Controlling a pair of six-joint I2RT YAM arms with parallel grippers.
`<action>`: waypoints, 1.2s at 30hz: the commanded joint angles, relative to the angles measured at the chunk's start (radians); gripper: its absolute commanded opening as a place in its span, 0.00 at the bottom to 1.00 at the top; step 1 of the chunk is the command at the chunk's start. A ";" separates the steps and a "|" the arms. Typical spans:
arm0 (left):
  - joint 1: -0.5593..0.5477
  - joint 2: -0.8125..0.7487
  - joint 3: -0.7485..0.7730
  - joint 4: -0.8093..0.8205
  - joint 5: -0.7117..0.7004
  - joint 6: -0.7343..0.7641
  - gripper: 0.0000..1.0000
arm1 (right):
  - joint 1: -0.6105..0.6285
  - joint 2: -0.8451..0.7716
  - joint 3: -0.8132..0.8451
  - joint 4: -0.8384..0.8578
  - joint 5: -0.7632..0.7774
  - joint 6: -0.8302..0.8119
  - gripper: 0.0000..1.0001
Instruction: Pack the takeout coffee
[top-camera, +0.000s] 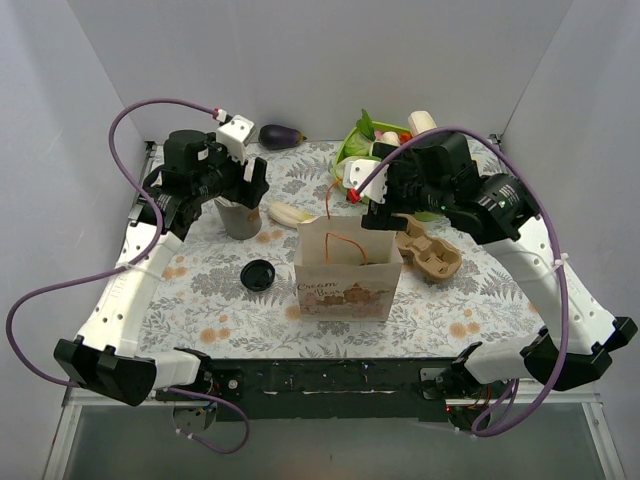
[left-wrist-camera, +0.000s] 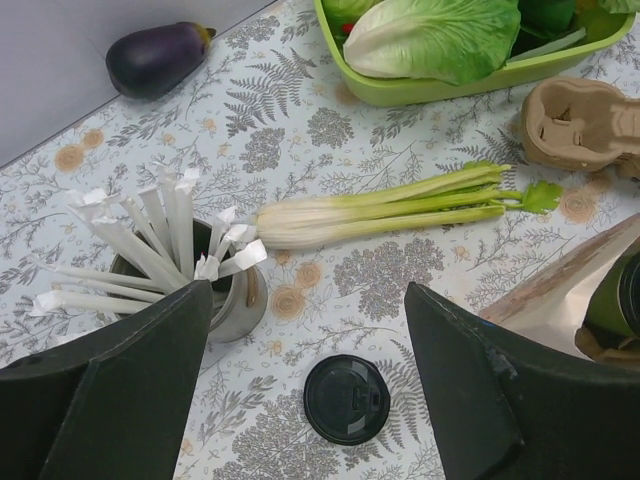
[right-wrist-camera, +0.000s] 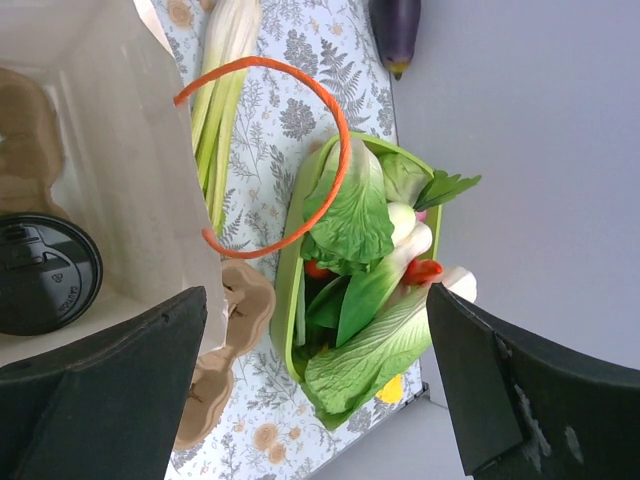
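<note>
Both sets of jaws stand wide apart and hold nothing. My left gripper (left-wrist-camera: 308, 295) hangs over the grey cup of stirrers (left-wrist-camera: 235, 305), and my right gripper (right-wrist-camera: 315, 295) hangs over the back of the paper bag (top-camera: 345, 285). The takeout coffee (right-wrist-camera: 42, 275) sits down inside that bag, lidded as far as I can tell. My worry is the orange handle (right-wrist-camera: 335, 130) looping close to the right fingers: snag it on the way out and the light bag tips, coffee with it. 1 careless left swing would scatter the stirrers.

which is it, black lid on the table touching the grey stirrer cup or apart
Apart. The left wrist view shows bare tablecloth between the black lid and the grey stirrer cup.
</note>
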 joint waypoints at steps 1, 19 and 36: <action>0.007 -0.045 0.031 -0.040 -0.011 0.013 0.78 | 0.001 -0.017 -0.017 0.097 0.053 0.036 0.98; 0.142 0.159 0.183 -0.155 -0.252 -0.027 0.73 | -0.275 0.052 0.098 0.332 0.216 0.426 0.98; 0.385 0.397 0.439 -0.266 0.037 -0.111 0.56 | -0.546 0.147 0.046 0.287 -0.013 0.619 0.95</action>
